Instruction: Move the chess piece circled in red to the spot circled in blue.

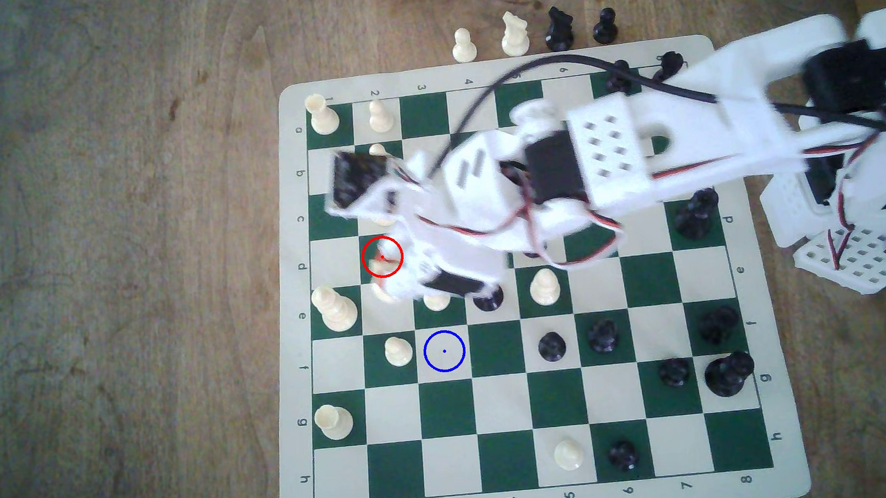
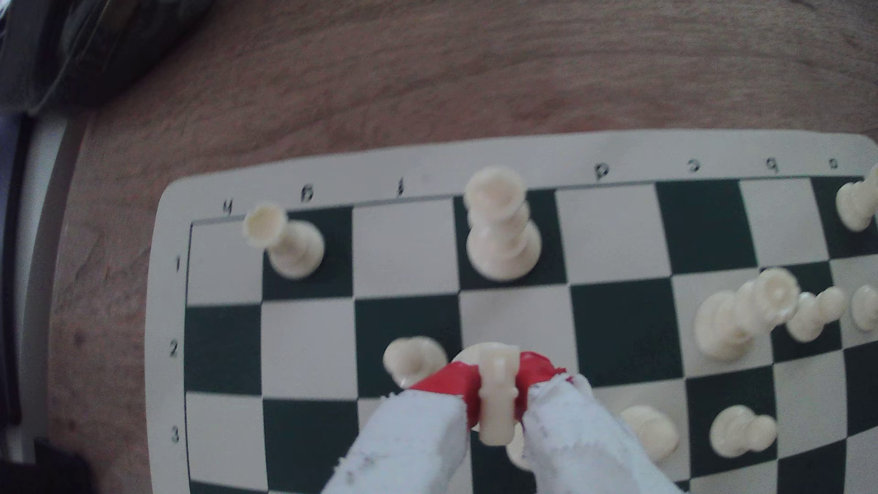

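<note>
Gripper is clamped on the knight, red-tipped fingers pinching it from both sides. The piece sits between them, above the board, over a cream square in row two, right beside a cream pawn. In the exterior view the arm stretches across the board and the blue-ringed square lies bare, next to a cream pawn on a green square.

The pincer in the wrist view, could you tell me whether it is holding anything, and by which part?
Yes: the pincer is shut on the cream knight, its red-tipped fingers clamping the piece on both sides of its upper body.
</note>
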`<action>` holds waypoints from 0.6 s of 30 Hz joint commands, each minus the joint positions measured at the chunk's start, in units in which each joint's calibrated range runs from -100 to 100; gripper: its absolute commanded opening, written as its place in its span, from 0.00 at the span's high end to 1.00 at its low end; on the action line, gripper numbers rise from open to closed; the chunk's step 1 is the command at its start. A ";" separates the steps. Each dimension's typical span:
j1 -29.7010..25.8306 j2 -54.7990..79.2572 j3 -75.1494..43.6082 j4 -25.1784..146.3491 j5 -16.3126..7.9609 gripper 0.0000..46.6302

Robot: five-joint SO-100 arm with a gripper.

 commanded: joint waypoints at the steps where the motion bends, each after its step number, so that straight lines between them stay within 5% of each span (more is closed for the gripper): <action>1: -3.21 -10.59 7.18 -4.09 0.24 0.99; 18: -4.94 -3.04 11.44 -10.48 1.12 0.99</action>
